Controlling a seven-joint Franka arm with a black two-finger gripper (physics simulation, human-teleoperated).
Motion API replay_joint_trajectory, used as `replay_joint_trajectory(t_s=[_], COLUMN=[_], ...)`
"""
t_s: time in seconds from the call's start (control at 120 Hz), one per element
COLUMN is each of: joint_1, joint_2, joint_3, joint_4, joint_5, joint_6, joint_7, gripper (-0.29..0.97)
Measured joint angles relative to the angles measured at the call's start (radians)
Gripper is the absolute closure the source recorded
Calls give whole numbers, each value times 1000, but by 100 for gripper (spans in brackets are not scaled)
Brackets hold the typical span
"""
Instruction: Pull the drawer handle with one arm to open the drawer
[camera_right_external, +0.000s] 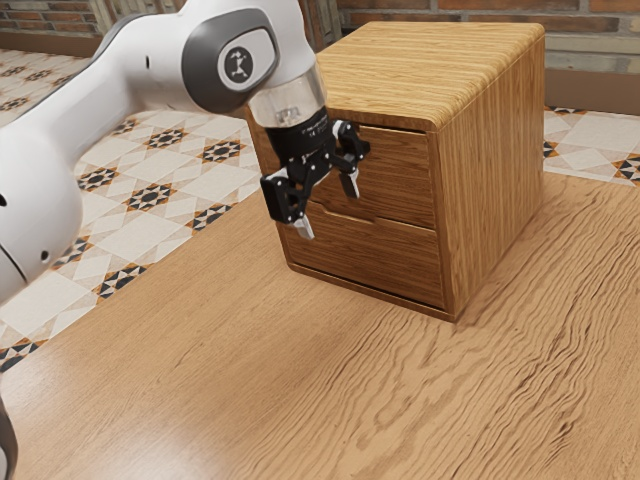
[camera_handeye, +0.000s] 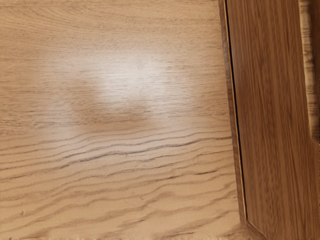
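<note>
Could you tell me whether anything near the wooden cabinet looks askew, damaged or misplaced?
Nothing stands out: the two-drawer wooden cabinet stands upright and intact on the wooden table, and the black two-finger gripper hangs open before it.

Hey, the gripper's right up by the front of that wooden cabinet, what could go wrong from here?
1. The gripper is open in front of the upper drawer, and I can't make out a handle between its fingers; closing here may grasp nothing.
2. The cabinet just stands on the table; a pull might drag the whole cabinet instead of opening the drawer.
</note>
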Motion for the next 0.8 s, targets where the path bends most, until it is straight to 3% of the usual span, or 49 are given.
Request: replay_joint_trajectory(t_s=[0.133,0.233,0.358,0.4,0.442,0.525,0.8], joint_1=[-41,-143,-166,-138,-33,129,180], joint_2=[-15,-56,-175,-288,-396,-475,-500], joint_3=[2,4,3,-14,-87,-171,-188], joint_4=[3,1,-26,-133,-255,-344,-457], joint_5=[9,117,184,183,170,143,157], joint_6=[-2,-11,-95,-112,-106,-81,111], joint_7=[-6,-12,-19,-22,-24,-28,-39], gripper=[0,0,0,0,0,0,0])
